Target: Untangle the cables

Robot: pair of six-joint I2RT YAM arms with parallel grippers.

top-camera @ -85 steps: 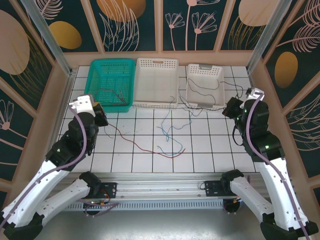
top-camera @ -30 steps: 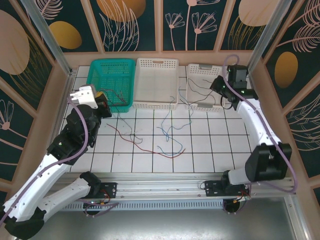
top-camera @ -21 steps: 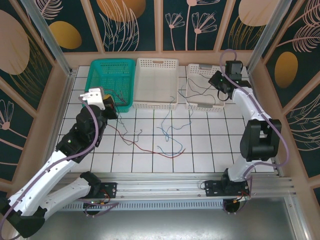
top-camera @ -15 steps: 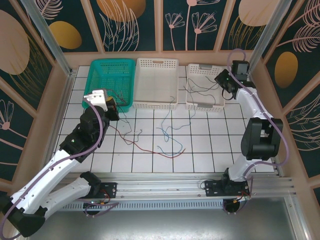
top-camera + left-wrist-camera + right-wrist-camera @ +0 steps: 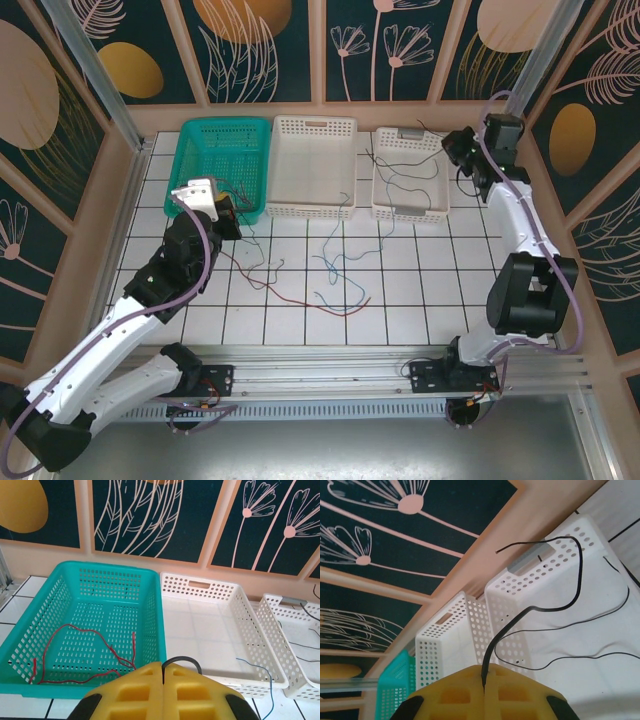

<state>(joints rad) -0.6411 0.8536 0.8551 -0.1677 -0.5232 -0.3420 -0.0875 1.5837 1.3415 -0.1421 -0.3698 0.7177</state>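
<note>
Left gripper (image 5: 163,674): closed tight on a black loop (image 5: 181,659).
Right gripper (image 5: 484,676): pinching black cable (image 5: 577,575), lower now.
Means: likely pulling free.

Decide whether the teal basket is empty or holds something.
It holds something: a red cable lies looped on the floor of the teal basket, inside its walls, as the left wrist view shows.

Black cable (image 5: 182,658) partly behind end effector (image 5: 163,670)

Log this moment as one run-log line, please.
left end effector: shut on dark cable | right end effector: shut on black cable | red cable in teal basket
</note>
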